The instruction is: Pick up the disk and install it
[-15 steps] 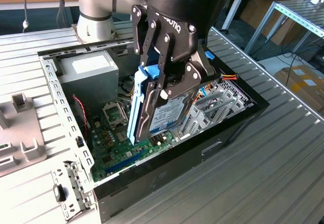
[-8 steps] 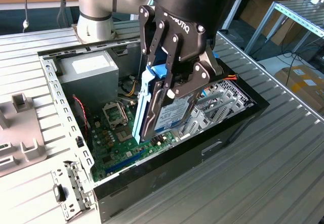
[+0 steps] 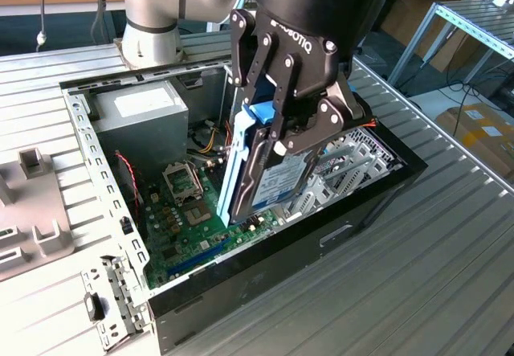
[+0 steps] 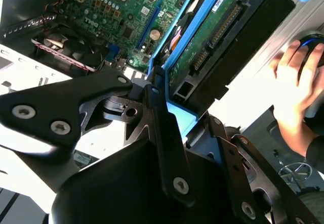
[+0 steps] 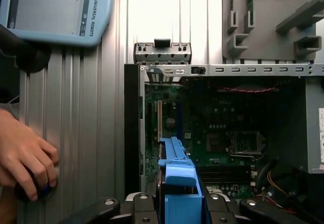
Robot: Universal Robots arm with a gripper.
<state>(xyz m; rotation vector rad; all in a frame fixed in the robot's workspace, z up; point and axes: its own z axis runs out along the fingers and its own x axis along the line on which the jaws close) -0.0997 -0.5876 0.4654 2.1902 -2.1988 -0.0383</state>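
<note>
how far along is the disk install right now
Done: the pickup. The hand is shut on the disk, clamping its flat faces.
In hand: the disk hangs on edge over the open computer case, with its lower edge well above the motherboard.
Left: the install itself. The disk is not seated in the case and is carried wholly by the hand.

hand (image 3: 293, 135) clamped on disk (image 3: 277, 183) | disk on edge, upright | over open computer case (image 3: 281, 263), above motherboard (image 3: 181, 215)
</note>
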